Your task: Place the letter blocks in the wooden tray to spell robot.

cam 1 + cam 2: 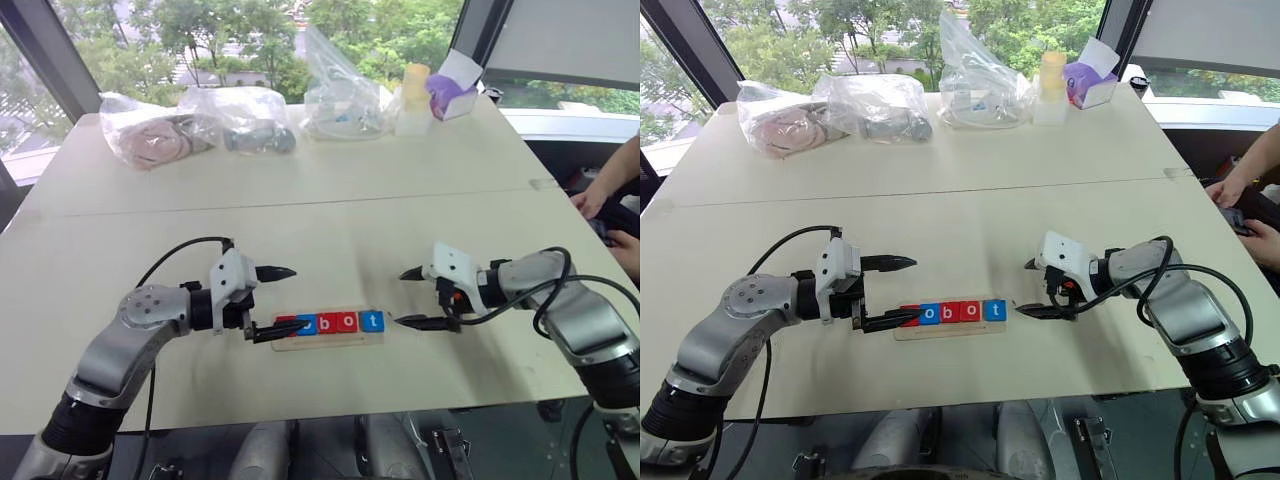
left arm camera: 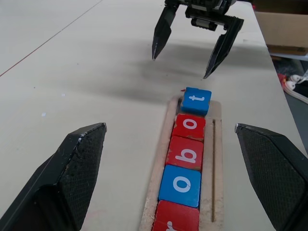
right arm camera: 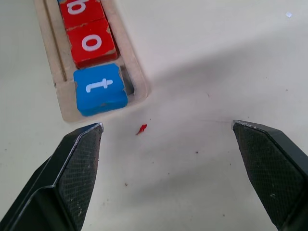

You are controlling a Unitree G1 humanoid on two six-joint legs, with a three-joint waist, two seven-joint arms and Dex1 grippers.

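The wooden tray (image 1: 330, 340) lies near the table's front edge. In it, five letter blocks read r, o, b, o, t: a red r (image 2: 175, 219), a blue o (image 2: 180, 185), a red b (image 2: 185, 152), a red o (image 2: 190, 126) and a blue t (image 2: 196, 101). The t block (image 3: 100, 89) sits slightly askew and overlaps the rim at the tray's end. My left gripper (image 1: 290, 298) is open at the r end, with one finger in front of the r block. My right gripper (image 1: 400, 298) is open just off the t end, holding nothing.
Several clear plastic bags (image 1: 245, 120), a pale bottle (image 1: 413, 100) and a purple box (image 1: 452, 95) line the table's far edge. A person's hands (image 1: 600, 195) show at the right edge. A tiny red speck (image 3: 141, 129) lies beside the tray's end.
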